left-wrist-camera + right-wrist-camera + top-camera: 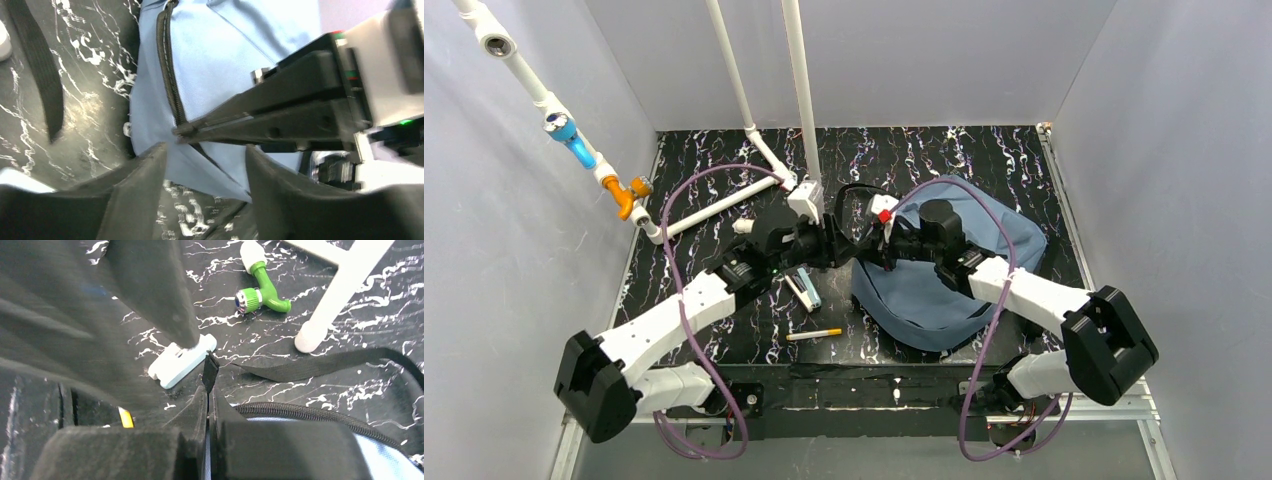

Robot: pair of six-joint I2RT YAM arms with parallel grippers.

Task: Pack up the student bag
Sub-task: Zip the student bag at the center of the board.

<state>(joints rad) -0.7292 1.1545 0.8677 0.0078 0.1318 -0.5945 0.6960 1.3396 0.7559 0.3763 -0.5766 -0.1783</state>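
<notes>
The student bag (pixel 959 270), slate-blue and soft, lies on the black marbled table right of centre. Both grippers meet at its left edge. My right gripper (pixel 871 250) is shut on the black zip tab (pixel 209 371) at the end of the bag's zipper line (pixel 310 412). In the left wrist view the right gripper's fingers (pixel 280 115) hold that zip end (pixel 182 130). My left gripper (pixel 205 167) stands open, facing the bag (pixel 225 55), with nothing between its jaws. A black strap (pixel 325 367) trails on the table.
A light-blue and white stapler-like item (pixel 804 290) and a yellow pen (pixel 814 334) lie left of the bag. White pipes (pixel 804 90) stand behind, with a green fitting (pixel 262 292) on the table. Orange and blue fittings (pixel 624 190) hang on the left wall.
</notes>
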